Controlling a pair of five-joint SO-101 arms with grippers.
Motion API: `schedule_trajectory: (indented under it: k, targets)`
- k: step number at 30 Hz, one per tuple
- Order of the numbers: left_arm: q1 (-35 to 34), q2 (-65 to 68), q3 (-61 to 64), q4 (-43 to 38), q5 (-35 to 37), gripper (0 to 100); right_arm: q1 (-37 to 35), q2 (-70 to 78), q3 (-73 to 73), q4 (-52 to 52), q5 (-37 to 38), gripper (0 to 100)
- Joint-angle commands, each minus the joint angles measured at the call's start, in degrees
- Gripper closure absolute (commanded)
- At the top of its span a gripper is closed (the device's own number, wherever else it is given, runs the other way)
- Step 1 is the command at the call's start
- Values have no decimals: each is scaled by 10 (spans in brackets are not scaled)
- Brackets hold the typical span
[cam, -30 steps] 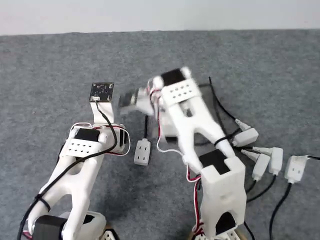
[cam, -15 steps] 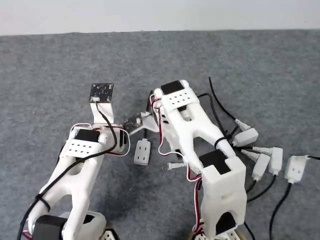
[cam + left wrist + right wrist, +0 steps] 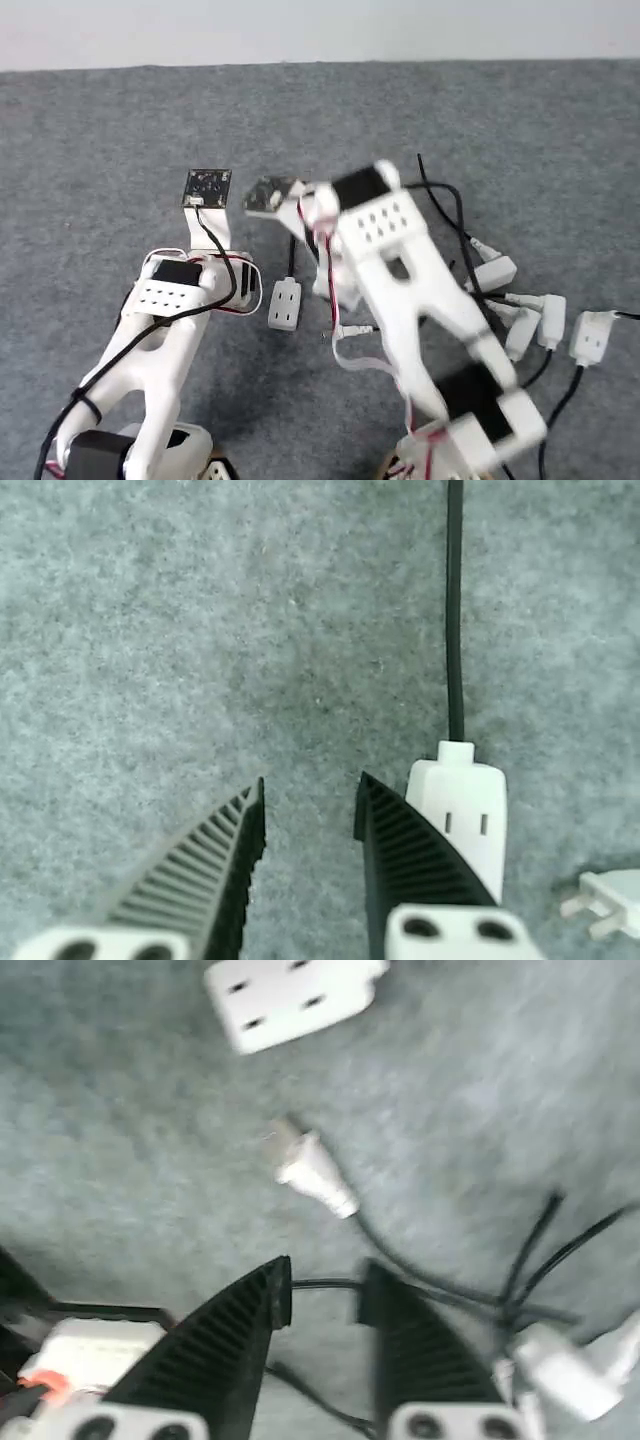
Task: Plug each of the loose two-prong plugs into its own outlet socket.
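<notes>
1. The left gripper (image 3: pixel 308 808) is empty, its jaws apart. The outlet socket (image 3: pixel 457 805) lies just beside one finger, its long axis in line with its black cord (image 3: pixel 455 600).
2. The right gripper (image 3: pixel 325 1295) is also empty with its jaws apart. The loose plug (image 3: pixel 312 1175) lies beyond its tips, nearer this arm.
3. The plug's prongs are blurred; they probably point toward the socket.

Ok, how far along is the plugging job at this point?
Done: nothing visible. The outlet socket shows empty slots, and a loose plug lies near it, unplugged. In hand: nothing; the left tool is open beside that socket and the right tool is open above the plug, both empty. Left: every plug, including the other loose plugs off to the side.
</notes>
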Motion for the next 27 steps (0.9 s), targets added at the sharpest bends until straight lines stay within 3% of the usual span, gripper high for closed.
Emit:
schedule_trajectory:
  k: [1,6,10,19,27]
  targets:
    - [4,-18,-6,-13,-3,863,10,-115,135,-85,-98,978]
    - [4,-18,-6,-12,-24,863,115,-145,338,-281,-194,975]
    - [4,-18,-6,-12,-33,863,199,-109,412,-385,-243,973]
    - [-2,-18,-5,-16,-34,862,226,-25,389,-407,-355,968]
    - [3,-18,16,-61,-34,862,219,4,355,-387,-396,968]
